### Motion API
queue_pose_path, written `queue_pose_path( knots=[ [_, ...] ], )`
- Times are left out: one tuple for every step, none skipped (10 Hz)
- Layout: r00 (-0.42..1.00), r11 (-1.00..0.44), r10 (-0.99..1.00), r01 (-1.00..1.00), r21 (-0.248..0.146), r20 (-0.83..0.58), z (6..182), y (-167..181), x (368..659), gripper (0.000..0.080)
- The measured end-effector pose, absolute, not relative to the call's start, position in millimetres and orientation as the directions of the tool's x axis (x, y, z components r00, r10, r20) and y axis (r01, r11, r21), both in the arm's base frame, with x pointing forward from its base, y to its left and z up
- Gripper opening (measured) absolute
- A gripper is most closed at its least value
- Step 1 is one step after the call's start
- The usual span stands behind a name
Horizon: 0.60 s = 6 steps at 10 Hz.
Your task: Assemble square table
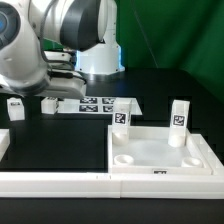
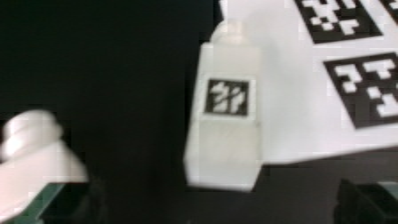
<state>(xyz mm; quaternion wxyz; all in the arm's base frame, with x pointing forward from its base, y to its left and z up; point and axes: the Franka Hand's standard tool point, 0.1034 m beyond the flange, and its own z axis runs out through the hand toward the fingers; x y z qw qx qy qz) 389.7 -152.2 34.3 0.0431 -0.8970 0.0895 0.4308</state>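
A white and grey robot arm (image 1: pixel 45 45) fills the upper part of the exterior view's left, above a black table (image 1: pixel 60 140). The largest loose part is the white plastic square tabletop (image 1: pixel 150 148), a tray with a raised rim and round corner sockets. It lies flat on the table toward the exterior view's right and has a small black-and-white tag on its front edge. A long white border rail (image 1: pixel 55 182) runs along the front of the table, just beside the tabletop.

Behind them the marker board (image 1: pixel 95 103) lies flat, printed with square black-and-white tags. These are patterns only, with no letters or brand to read.

Four short white tagged legs show:
- One upright leg (image 1: pixel 179 115) stands at the tabletop's far corner on the exterior view's right; whether it sits in the socket I cannot tell.
- Another upright leg (image 1: pixel 122 115) stands at the tabletop's other far corner, near the marker board.
- A lying leg (image 1: pixel 48 104) is at the marker board's end on the exterior view's left.
- The last leg (image 1: pixel 15 108) is further toward that side.

In the wrist view a tagged leg (image 2: pixel 228 100) lies with one end over the marker board's (image 2: pixel 338 60) edge, with another white part (image 2: pixel 36 140) apart from it. The end effector (image 2: pixel 217 200) is spread wide above the leg, with a fingertip (image 2: pixel 57 200) at either side, gripping nothing.
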Motion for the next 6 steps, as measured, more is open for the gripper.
queue_pose_path(
  knots=[
    [0.593, -0.976, -0.131, -0.220, -0.003, -0.794, 27.2, -144.8, 379.9, 0.0649],
    [0.582, -0.976, -0.130, -0.220, -0.002, -0.803, 21.8, -142.2, 374.0, 0.0649],
    [0.580, -0.976, -0.128, -0.216, 0.000, -0.805, 15.6, -140.5, 369.1, 0.0649],
    [0.573, -0.977, -0.125, -0.215, -0.001, -0.810, 13.3, -138.3, 364.0, 0.0649],
    [0.570, -0.978, -0.121, -0.209, -0.002, -0.812, 12.2, -137.0, 363.0, 0.0649],
    [0.571, -0.978, -0.121, -0.210, -0.001, -0.812, 12.2, -137.2, 363.1, 0.0649]
  ],
)
